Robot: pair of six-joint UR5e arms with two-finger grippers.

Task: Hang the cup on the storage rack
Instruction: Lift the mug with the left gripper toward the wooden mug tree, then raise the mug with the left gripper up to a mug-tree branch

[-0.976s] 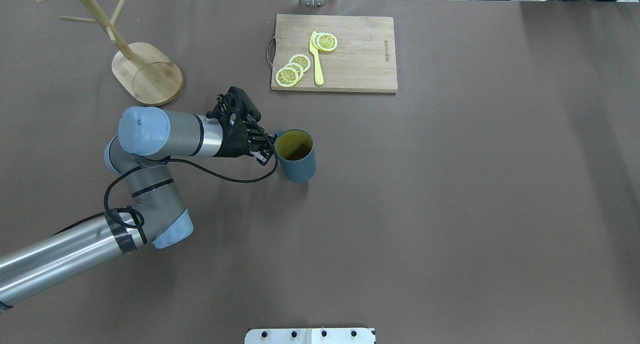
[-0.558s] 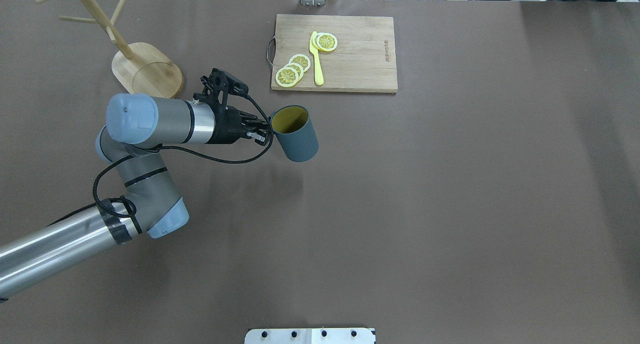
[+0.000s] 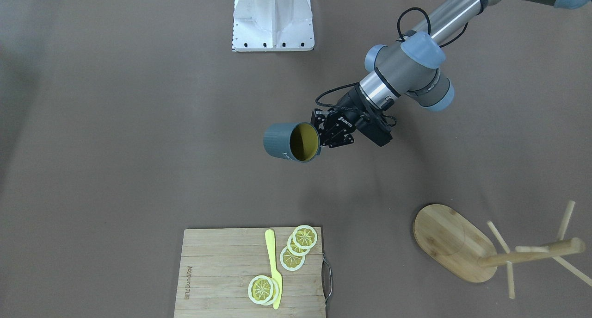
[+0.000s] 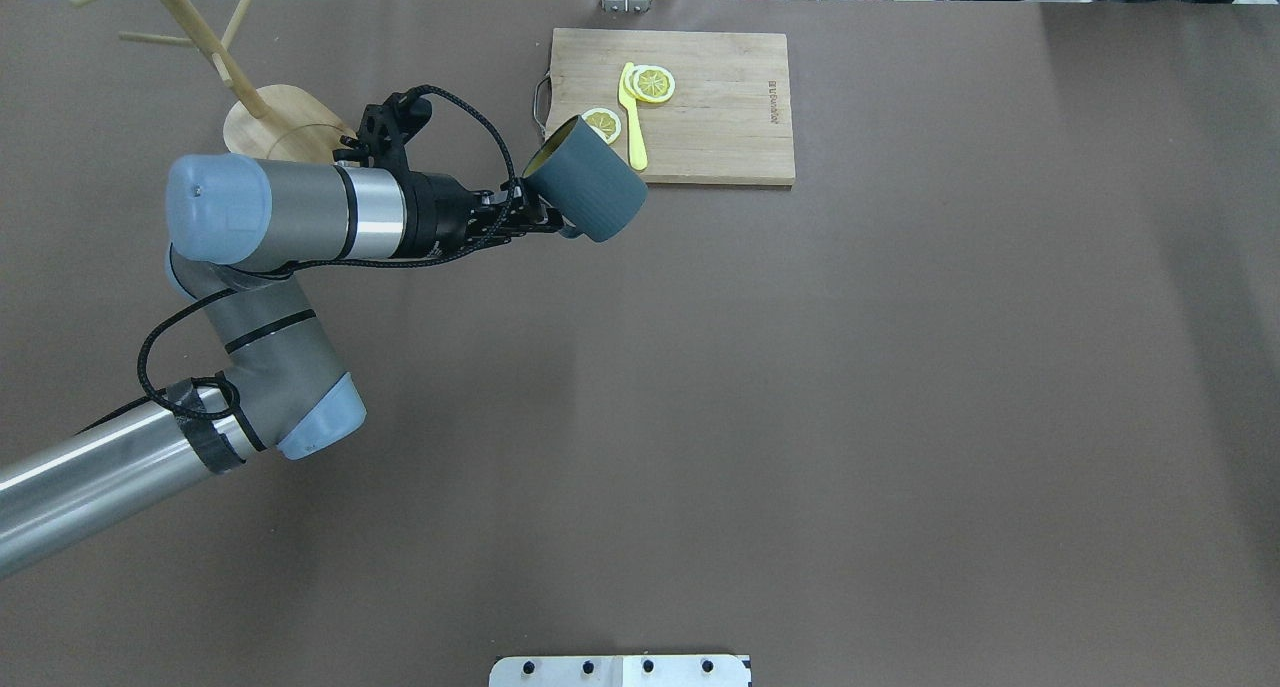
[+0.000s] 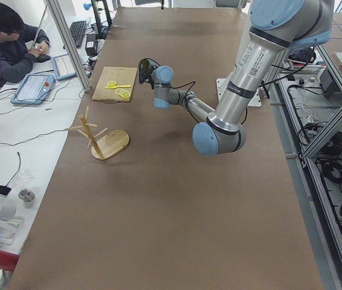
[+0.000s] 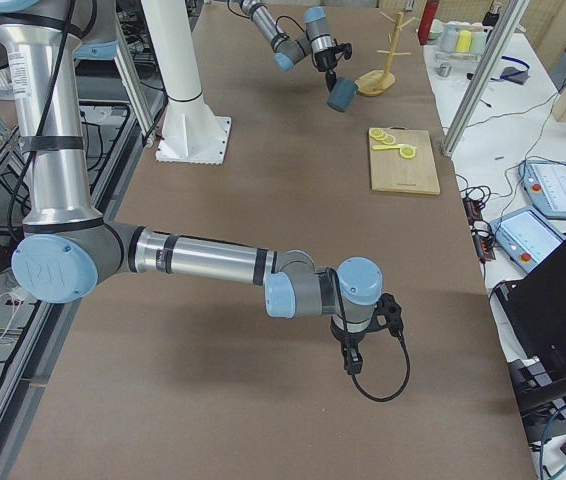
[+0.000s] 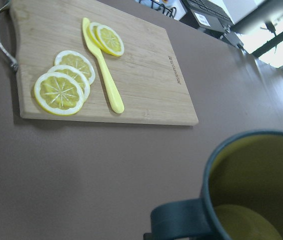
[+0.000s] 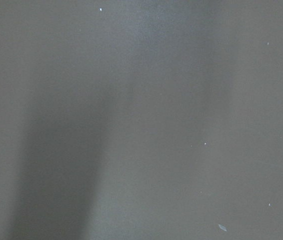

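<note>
The slate-blue cup (image 4: pixel 592 191) with a yellow-olive inside hangs in the air, tipped on its side, in front of the near left corner of the cutting board. My left gripper (image 4: pixel 538 217) is shut on its handle, and the front-facing view shows the gripper (image 3: pixel 324 134) beside the cup (image 3: pixel 283 142). The left wrist view shows the cup's rim and handle (image 7: pixel 254 187). The bamboo storage rack (image 4: pixel 290 132) stands at the far left, partly behind my left arm; it also shows in the front-facing view (image 3: pixel 455 241). My right gripper (image 6: pixel 351 362) hangs low over the table; I cannot tell its state.
A wooden cutting board (image 4: pixel 715 117) with lemon slices (image 4: pixel 652 84) and a yellow knife (image 4: pixel 633 127) lies at the far middle. A white mount plate (image 4: pixel 620 671) sits at the near edge. An operator (image 5: pixel 5 42) sits beyond the table's far side.
My left arm has lifted the cup off the table, carried it away from the robot toward the cutting board, and tipped it from upright onto its side.
</note>
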